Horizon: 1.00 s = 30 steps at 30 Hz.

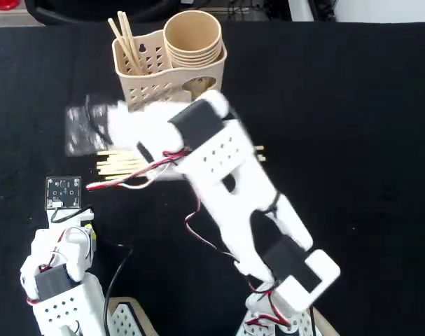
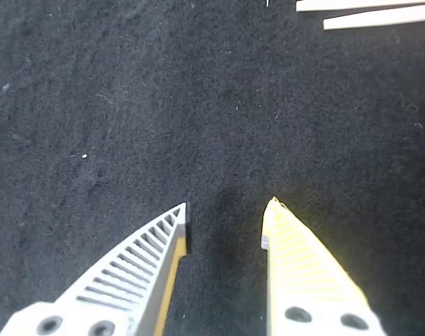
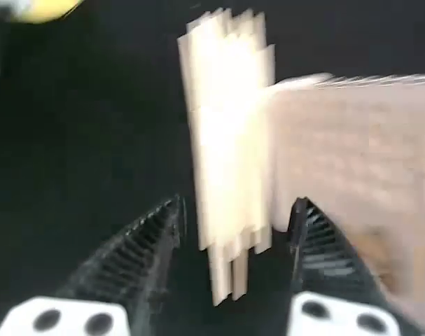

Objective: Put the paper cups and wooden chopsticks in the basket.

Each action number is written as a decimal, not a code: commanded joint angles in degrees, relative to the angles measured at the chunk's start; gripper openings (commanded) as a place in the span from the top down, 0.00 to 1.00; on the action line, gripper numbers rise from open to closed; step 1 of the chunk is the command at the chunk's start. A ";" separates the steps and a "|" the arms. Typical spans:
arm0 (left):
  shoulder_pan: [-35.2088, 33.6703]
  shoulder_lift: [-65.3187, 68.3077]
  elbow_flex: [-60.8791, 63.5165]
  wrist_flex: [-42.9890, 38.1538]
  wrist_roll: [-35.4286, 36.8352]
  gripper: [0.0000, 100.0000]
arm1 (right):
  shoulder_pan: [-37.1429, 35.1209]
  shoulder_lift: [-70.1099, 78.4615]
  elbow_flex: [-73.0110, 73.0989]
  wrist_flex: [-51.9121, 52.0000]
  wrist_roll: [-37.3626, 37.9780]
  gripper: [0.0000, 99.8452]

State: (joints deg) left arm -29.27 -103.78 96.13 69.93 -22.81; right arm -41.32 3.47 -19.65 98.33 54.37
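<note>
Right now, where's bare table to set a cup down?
Widest bare patch: the black table right of the basket and the outstretched arm. Crowded left of centre: loose chopsticks, the right claw over them, the small board.

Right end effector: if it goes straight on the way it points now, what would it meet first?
Probably the wooden chopsticks, lying just ahead of the right end effector; depth is unclear.

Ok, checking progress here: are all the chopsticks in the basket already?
No, a bunch of chopsticks lies flat on the table, outside the basket.
</note>
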 commanded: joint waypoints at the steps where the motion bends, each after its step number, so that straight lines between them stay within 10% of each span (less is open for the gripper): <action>1: -0.66 -0.18 -0.92 -0.79 -0.26 0.82 | 2.02 -2.68 14.64 -5.98 3.52 0.75; 11: -0.66 -0.18 -0.92 -0.79 -0.26 0.82 | 5.80 9.27 31.52 -32.26 5.45 0.75; 25: -0.66 -0.18 -0.92 -0.88 -0.26 0.82 | 10.11 27.91 17.01 -29.63 5.10 0.76; 30: -0.66 -0.18 -0.92 -0.88 -0.26 0.82 | 9.41 27.74 17.01 -29.63 3.08 0.96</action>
State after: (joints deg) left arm -29.27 -103.78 96.13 69.93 -22.81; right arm -30.77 31.43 -2.86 68.18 58.95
